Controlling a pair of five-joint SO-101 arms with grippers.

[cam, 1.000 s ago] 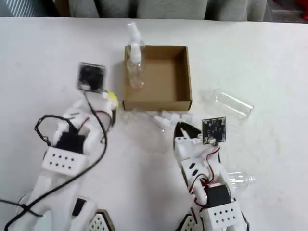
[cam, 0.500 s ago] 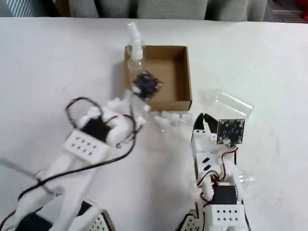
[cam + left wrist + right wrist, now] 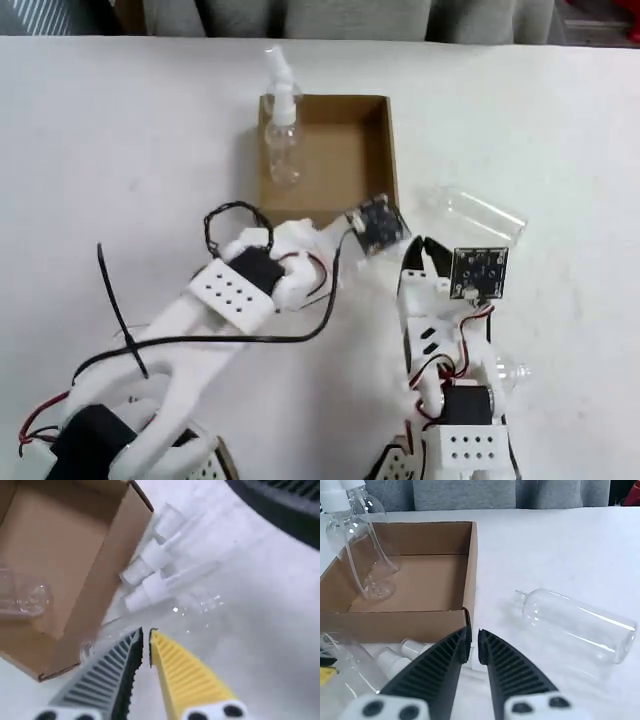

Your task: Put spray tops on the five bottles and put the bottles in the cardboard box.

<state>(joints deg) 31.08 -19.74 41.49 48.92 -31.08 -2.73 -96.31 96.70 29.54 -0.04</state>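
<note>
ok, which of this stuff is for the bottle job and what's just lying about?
Job:
box
two capped bottles standing in it
loose spray tops in front of it
open bottle lying right of it
another bottle by the right arm

Not job:
grey seats behind the table
red thing beside them

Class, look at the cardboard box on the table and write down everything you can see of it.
The cardboard box is plain brown, roughly square and shallow, with four upright walls, no lid and its open side up. It sits flat on the white table, towards the far edge. Two clear bottles with white spray tops stand inside, against the wall on the left arm's side. Loose spray tops lie on the table just outside its near wall.
</note>
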